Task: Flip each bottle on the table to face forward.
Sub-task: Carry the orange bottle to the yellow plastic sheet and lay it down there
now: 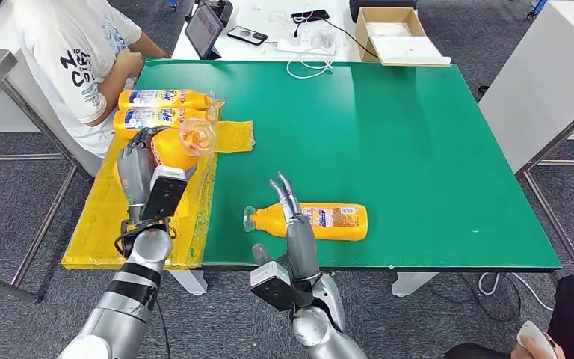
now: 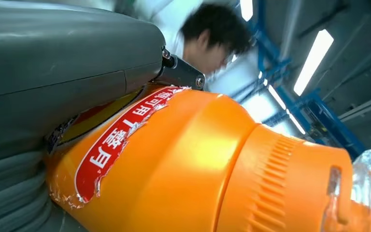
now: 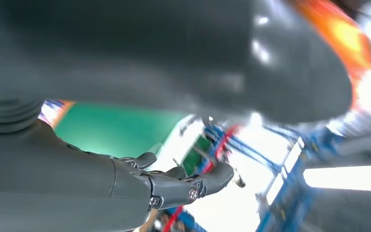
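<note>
On the yellow mat (image 1: 105, 224) at the table's left edge, the left hand (image 1: 136, 166) grasps an orange bottle (image 1: 176, 146) around its body, lifted just in front of two more bottles (image 1: 163, 108) lying flat. It looks like stiff, smooth plastic, likely slippery (the torn label may add some grip), so mid-body seems the safest hold. Further right, the right hand (image 1: 293, 217), fingers spread and holding nothing, hovers over the lying bottle (image 1: 321, 221) on the green table (image 1: 418, 149).
</note>
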Controlling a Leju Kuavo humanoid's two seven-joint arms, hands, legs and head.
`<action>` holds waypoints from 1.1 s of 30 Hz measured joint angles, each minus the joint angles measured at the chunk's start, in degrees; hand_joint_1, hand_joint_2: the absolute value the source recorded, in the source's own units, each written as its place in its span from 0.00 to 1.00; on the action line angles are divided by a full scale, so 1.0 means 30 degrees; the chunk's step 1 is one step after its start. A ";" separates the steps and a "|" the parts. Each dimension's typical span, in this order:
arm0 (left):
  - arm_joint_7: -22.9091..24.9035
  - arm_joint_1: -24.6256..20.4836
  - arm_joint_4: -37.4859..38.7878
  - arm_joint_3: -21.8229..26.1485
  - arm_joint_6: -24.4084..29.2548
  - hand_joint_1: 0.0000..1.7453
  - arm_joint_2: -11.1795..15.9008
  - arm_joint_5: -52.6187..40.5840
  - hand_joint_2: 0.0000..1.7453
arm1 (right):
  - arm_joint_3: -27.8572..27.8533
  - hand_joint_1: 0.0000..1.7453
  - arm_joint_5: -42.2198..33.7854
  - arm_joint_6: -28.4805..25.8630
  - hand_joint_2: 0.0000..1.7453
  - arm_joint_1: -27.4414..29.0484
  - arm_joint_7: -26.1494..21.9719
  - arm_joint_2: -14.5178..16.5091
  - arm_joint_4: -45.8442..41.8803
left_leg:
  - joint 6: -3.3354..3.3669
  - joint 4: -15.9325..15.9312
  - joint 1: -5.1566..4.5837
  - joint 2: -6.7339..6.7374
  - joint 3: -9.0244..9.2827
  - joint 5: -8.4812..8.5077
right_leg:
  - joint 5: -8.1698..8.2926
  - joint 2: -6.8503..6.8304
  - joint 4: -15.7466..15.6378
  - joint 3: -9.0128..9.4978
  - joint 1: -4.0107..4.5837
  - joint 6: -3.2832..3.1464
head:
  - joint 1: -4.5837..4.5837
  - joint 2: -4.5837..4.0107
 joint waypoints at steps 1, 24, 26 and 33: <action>0.0035 -0.0291 0.0601 0.0420 0.0188 1.00 0.0101 -0.0921 1.00 | -0.0004 0.00 -0.0282 -0.0217 0.00 0.0098 -0.0102 -0.0022 -0.0471 | 0.0000 0.0000 -0.0001 0.0001 -0.0001 0.0000 | 0.0000 0.0000 0.0000 -0.0001 -0.0001 0.0000 | 0.0002 0.0000; 0.6824 -0.3079 1.0055 0.3814 -0.0766 1.00 0.1953 -1.2330 1.00 | -0.0473 0.00 -0.2111 -0.0762 0.00 0.0929 -0.0410 -0.0495 -0.4969 | 0.0000 0.0000 -0.0001 0.0016 -0.0009 -0.0002 | 0.0003 0.0007 0.0000 -0.0019 -0.0001 -0.0001 | 0.0002 0.0000; 0.7347 -0.3224 1.0800 0.3280 -0.0917 1.00 0.2264 -1.3222 1.00 | -0.0486 0.00 -0.2109 -0.0691 0.00 0.0873 -0.0414 -0.0495 -0.4947 | 0.0000 0.0000 -0.0001 0.0016 -0.0009 -0.0002 | 0.0002 0.0006 0.0000 -0.0019 0.0000 -0.0001 | 0.0002 0.0000; 0.7601 -0.3627 1.2432 0.2111 -0.2563 1.00 0.2973 -1.4145 1.00 | -0.0494 0.00 -0.2103 -0.0385 0.00 0.0718 -0.0421 -0.0488 -0.4535 | -0.0001 -0.0001 0.0000 -0.0002 -0.0013 -0.0003 | -0.0005 0.0000 0.0001 -0.0009 0.0001 -0.0005 | 0.0004 0.0000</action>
